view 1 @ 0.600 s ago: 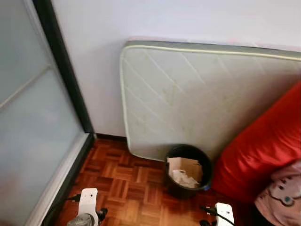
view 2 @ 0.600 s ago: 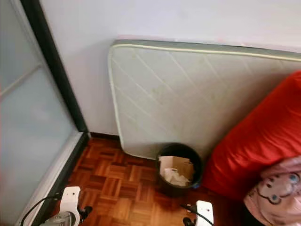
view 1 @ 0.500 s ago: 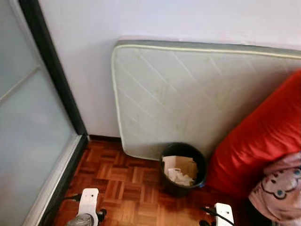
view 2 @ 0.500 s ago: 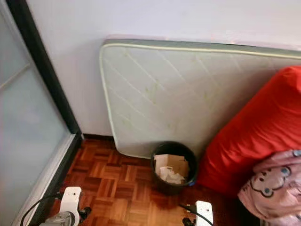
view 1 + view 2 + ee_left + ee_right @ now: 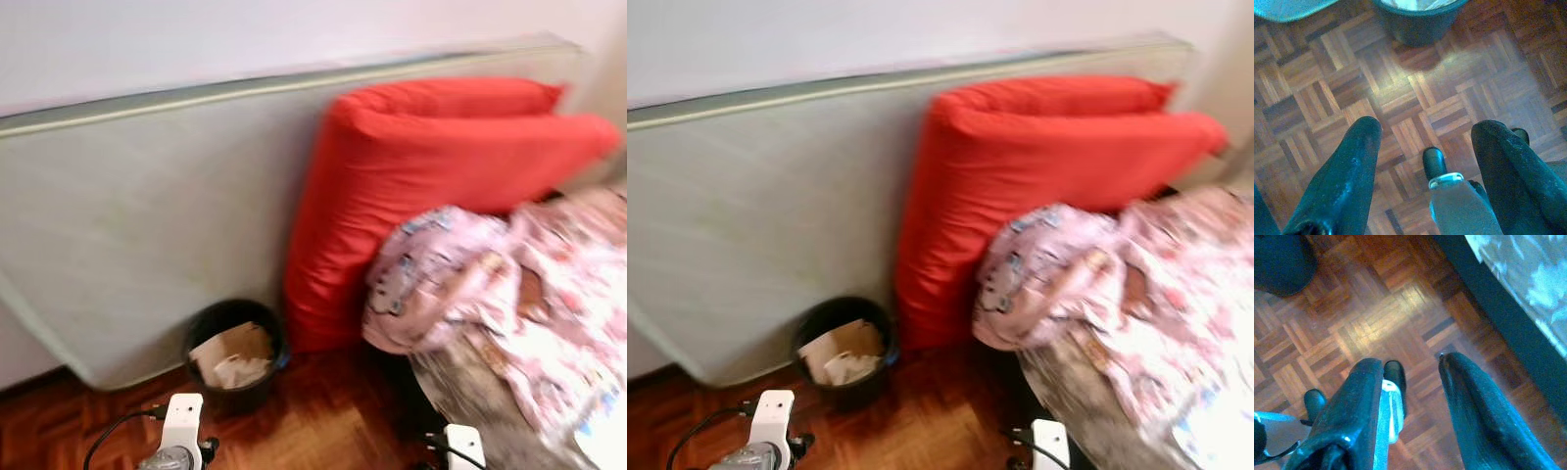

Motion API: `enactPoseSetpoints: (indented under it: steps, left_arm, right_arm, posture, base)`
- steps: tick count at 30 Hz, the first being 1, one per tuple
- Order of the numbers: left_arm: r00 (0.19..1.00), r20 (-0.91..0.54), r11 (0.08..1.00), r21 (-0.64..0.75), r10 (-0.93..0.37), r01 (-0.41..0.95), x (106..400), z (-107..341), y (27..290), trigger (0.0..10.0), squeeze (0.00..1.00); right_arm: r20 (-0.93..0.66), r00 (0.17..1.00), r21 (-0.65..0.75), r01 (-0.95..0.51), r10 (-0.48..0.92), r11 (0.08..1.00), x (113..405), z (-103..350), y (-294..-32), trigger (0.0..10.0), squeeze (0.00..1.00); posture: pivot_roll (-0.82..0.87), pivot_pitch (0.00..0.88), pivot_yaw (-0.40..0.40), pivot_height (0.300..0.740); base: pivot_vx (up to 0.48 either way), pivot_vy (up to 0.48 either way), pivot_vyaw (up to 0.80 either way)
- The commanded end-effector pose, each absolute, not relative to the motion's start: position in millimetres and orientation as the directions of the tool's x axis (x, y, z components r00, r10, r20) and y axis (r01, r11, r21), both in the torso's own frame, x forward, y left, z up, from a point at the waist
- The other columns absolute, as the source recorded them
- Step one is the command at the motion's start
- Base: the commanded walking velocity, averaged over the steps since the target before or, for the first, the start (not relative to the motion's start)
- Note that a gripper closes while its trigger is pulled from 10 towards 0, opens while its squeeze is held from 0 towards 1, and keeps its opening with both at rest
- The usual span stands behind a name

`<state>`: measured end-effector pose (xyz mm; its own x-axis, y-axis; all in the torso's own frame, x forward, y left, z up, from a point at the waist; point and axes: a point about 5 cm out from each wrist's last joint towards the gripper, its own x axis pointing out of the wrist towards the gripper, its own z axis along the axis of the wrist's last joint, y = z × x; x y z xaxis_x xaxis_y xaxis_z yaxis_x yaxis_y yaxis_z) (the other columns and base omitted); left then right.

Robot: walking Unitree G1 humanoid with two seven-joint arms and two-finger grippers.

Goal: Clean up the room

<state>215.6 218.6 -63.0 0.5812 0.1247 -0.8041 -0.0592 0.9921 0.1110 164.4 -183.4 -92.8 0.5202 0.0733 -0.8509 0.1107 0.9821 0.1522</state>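
Note:
A black waste bin (image 5: 233, 352) holding cardboard and crumpled paper stands on the parquet floor against a pale mattress (image 5: 127, 215) that leans on the wall. My left gripper (image 5: 1426, 125) hangs low over the floor, open and empty, with the bin (image 5: 1415, 19) a short way ahead of it. Equally low on the other side, my right gripper (image 5: 1410, 360) is open with nothing between its fingers, and the bin (image 5: 1278, 264) shows dark off to its side. Both wrists (image 5: 181, 431) sit at the bottom edge of the head views.
A big red cushion (image 5: 431, 166) leans on the mattress right of the bin. A pink patterned blanket (image 5: 490, 284) is heaped on a bed whose edge (image 5: 460, 392) runs along my right. Parquet floor (image 5: 323, 421) lies open between bin and bed. The head views are blurred.
The whole view has swung to the right: the glass door has left the picture, and the red cushion, blanket and bed have come in. The bin now sits left of centre.

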Motion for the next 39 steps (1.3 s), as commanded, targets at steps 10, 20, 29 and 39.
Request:
enactPoseSetpoints:
  steps: [10, 20, 29, 39]
  left_arm:
    - [0.569, -0.813, 0.992, 0.115, 0.124, -0.052, 212.9, -64.7, 218.8, 10.0, 0.00]
    - [0.572, -0.811, 0.992, 0.117, 0.125, -0.050, 214.3, -63.9, 218.6, 10.0, 0.00]
    - [0.571, -0.811, 0.992, 0.117, 0.125, -0.052, 214.8, -63.5, 219.3, 10.0, 0.00]
    - [0.573, -0.810, 0.992, 0.111, 0.124, -0.058, 215.1, -63.3, 219.3, 10.0, 0.00]
  right_arm:
    - [-0.852, 0.519, 0.140, 0.108, 0.065, 0.984, 164.3, -92.6, -185.6, 10.0, 0.00]
    - [-0.851, 0.522, 0.141, 0.107, 0.065, 0.984, 165.6, -92.0, -186.0, 10.0, 0.00]
    - [-0.850, 0.523, 0.144, 0.108, 0.067, 0.984, 166.6, -91.7, -185.1, 10.0, 0.00]
    - [-0.850, 0.522, 0.144, 0.109, 0.066, 0.984, 166.7, -91.7, -185.1, 10.0, 0.00]
  posture:
    - [-0.05, 0.000, -0.050, 0.740]
    - [-0.05, 0.000, -0.053, 0.740]
    - [-0.05, 0.000, -0.049, 0.740]
    - [-0.06, 0.000, -0.049, 0.740]
  base:
    - [0.000, 0.000, -0.79]
    - [0.000, -0.138, -0.79]
    - [0.000, 0.000, -0.79]
    - [0.000, 0.000, -0.79]
